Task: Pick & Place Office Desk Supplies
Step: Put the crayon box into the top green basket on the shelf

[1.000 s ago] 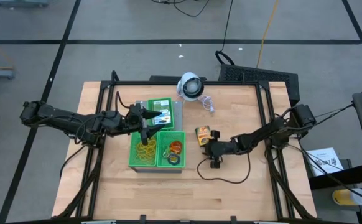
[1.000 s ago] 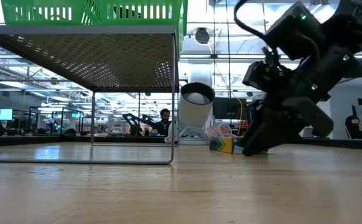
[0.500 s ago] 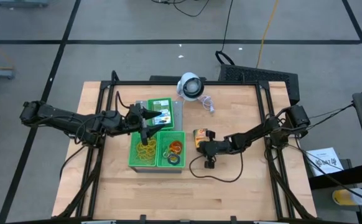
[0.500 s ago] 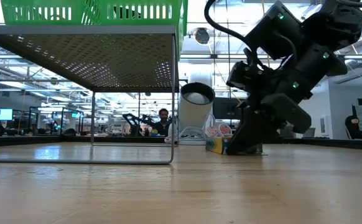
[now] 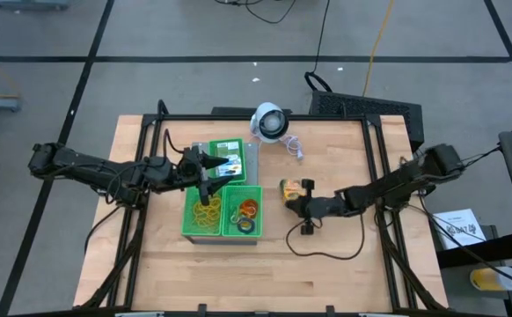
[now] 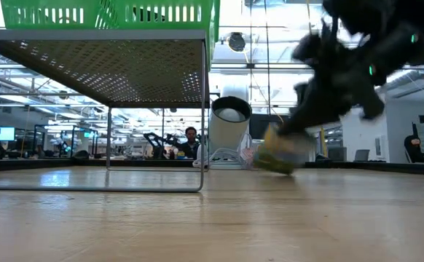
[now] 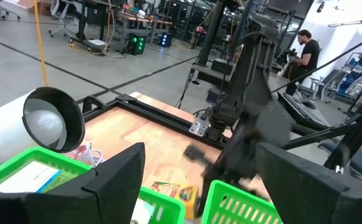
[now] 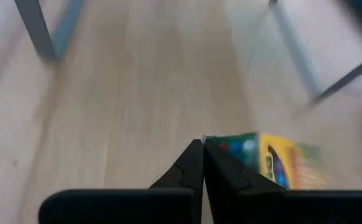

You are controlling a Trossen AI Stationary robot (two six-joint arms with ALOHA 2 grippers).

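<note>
Even overhead light falls on the counter (image 5: 238, 273) with soft shadows, ceiling lamps glare in the low view, and motion blur smears the right claw (image 6: 288, 149) and its crayon box (image 8: 274, 163), while the left wrist view is sharp.

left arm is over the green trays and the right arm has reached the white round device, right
Not quite. The left arm is over the green trays, but the right arm has reached the yellow-and-green crayon box, not the white round device, which stands apart near the table's far edge. The high view shows it.
</note>
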